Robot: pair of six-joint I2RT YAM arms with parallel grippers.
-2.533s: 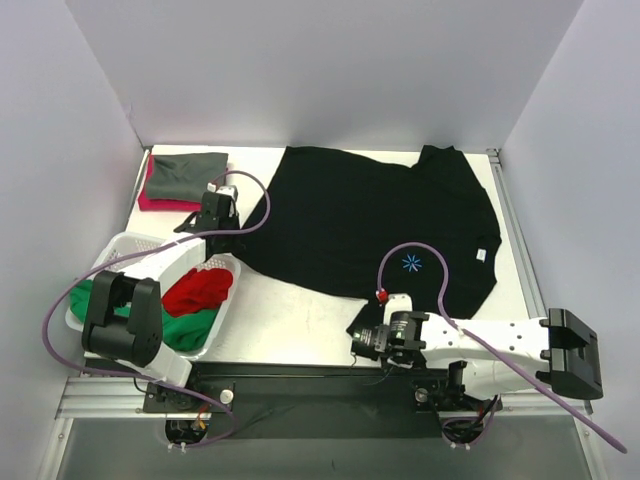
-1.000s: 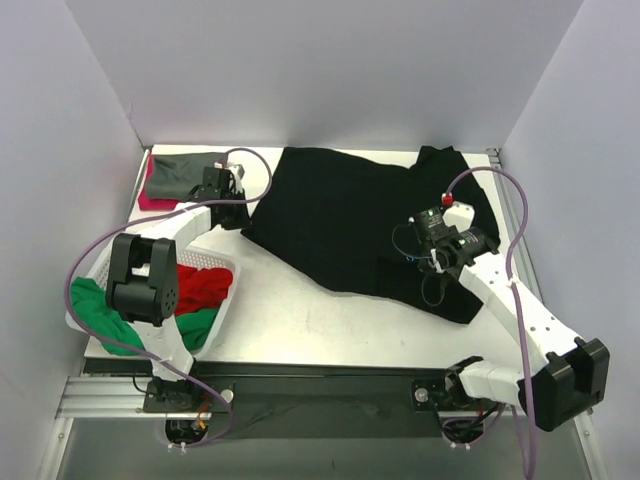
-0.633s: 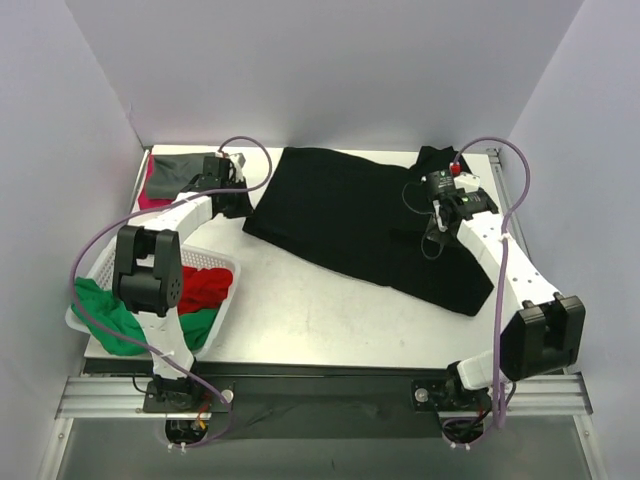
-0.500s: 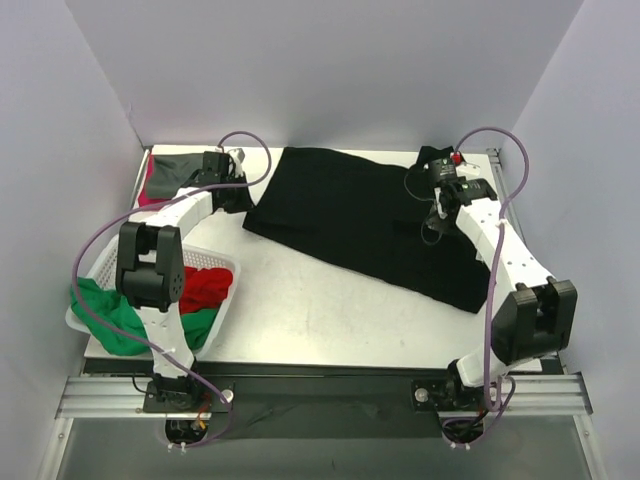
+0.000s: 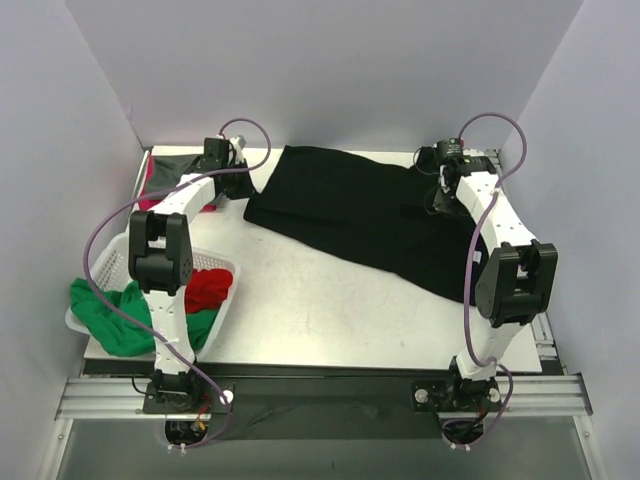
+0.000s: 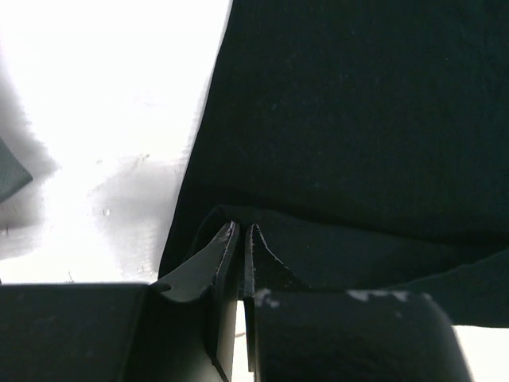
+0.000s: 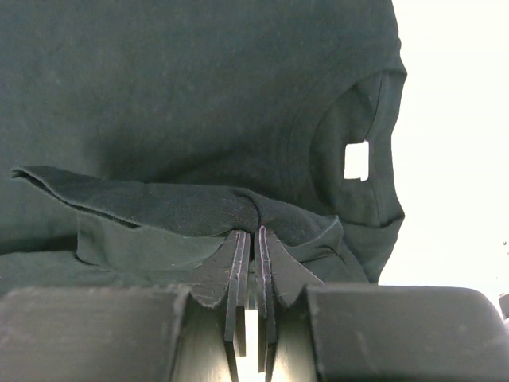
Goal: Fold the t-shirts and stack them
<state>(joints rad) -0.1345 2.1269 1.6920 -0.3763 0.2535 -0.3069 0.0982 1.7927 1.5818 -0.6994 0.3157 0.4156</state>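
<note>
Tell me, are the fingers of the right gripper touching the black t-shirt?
Touching. In the right wrist view, the fingers of the right gripper pinch a raised fold of the black t-shirt; the cloth lies against both tips.

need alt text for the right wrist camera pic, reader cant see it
The right gripper, at bottom centre, is shut on a bunched fold of a black cloth t-shirt. Beyond the fold the shirt lies spread out, its round neckline with a small white label toward the right. A bright white table shows past the shirt's right edge.
</note>
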